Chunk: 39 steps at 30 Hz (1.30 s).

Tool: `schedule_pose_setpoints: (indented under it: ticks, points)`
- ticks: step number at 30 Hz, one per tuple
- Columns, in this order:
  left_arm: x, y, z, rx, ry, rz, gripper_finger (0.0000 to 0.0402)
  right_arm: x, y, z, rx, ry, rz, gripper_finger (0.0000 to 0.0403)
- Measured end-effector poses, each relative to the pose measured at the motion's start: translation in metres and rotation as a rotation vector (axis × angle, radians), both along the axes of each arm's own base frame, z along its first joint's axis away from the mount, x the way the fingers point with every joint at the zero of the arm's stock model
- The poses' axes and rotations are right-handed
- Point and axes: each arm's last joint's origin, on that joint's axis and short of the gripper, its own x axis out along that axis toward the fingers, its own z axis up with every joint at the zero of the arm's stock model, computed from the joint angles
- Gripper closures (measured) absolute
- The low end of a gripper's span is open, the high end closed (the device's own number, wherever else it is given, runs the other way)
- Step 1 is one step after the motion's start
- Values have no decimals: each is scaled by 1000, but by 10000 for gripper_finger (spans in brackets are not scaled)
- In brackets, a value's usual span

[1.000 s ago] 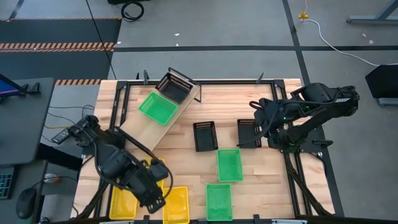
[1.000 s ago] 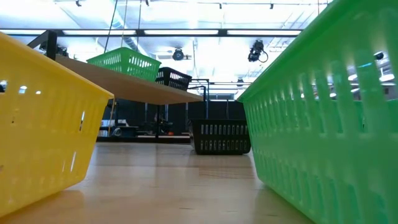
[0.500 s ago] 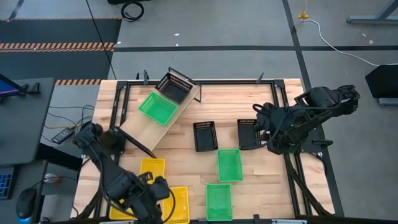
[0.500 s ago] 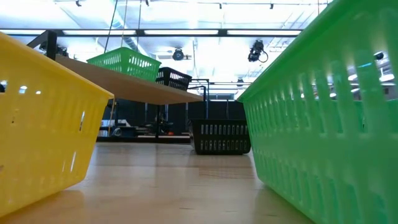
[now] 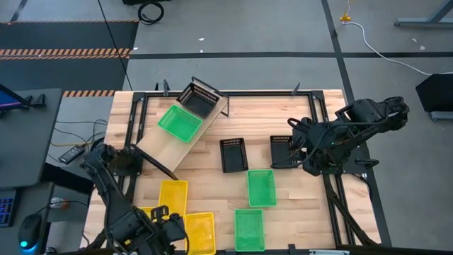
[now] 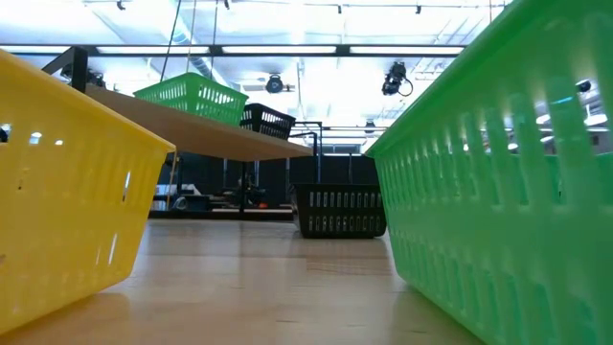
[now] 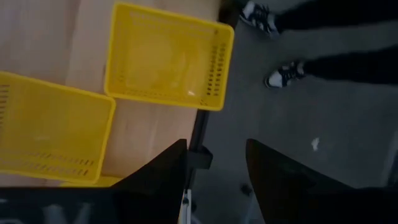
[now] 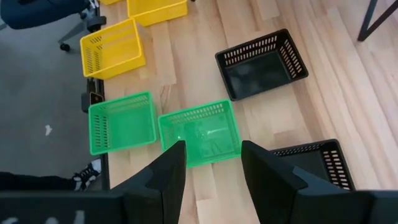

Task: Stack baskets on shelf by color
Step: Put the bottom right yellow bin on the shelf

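The shelf (image 5: 185, 126) stands slantwise at the table's far left and carries a green basket (image 5: 180, 122) and a black basket (image 5: 198, 98). Two black baskets (image 5: 233, 154) (image 5: 283, 151), two green ones (image 5: 260, 187) (image 5: 248, 229) and yellow baskets (image 5: 173, 196) (image 5: 199, 231) sit flat on the tabletop. My left gripper (image 7: 214, 180) hangs open over the table's near edge, beside the yellow baskets (image 7: 168, 56), holding nothing. My right gripper (image 8: 211, 165) is open above the right black basket (image 8: 314, 162), with a green basket (image 8: 202, 132) showing between its fingers.
A person's shoes (image 7: 283, 74) stand on the floor just beyond the near edge, by my left gripper. A black frame (image 5: 325, 177) borders the table. Bare wood (image 5: 212, 184) lies between the yellow and green baskets. In the low view a yellow basket (image 6: 67, 182) and a green one (image 6: 498, 192) fill the foreground.
My left gripper has gone down and toward the table's near left corner, off the yellow baskets, so the yellow basket farther from the edge now shows whole. My right gripper has rolled at the wrist and stayed in place. No basket has moved.
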Motion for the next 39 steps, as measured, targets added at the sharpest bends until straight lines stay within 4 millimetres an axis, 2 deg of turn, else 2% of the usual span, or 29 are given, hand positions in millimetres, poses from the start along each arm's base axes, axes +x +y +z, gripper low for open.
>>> schedule_pose_setpoints:
  ticks: [9, 19, 31, 39]
  points:
    - [3, 0, -2, 51, -41, -7, 230, 0, 0, 0, 2, 4, -5, 241]
    - [2, -18, -24, 95, 0, -79, 230, -1, 0, 0, 23, 11, -25, 241]
    - [-2, -29, -26, 64, -28, -36, 230, -1, 0, 0, 24, 11, -25, 241]
    - [-4, -39, -37, 84, -11, -40, 230, -1, 0, 0, 24, 11, -25, 241]
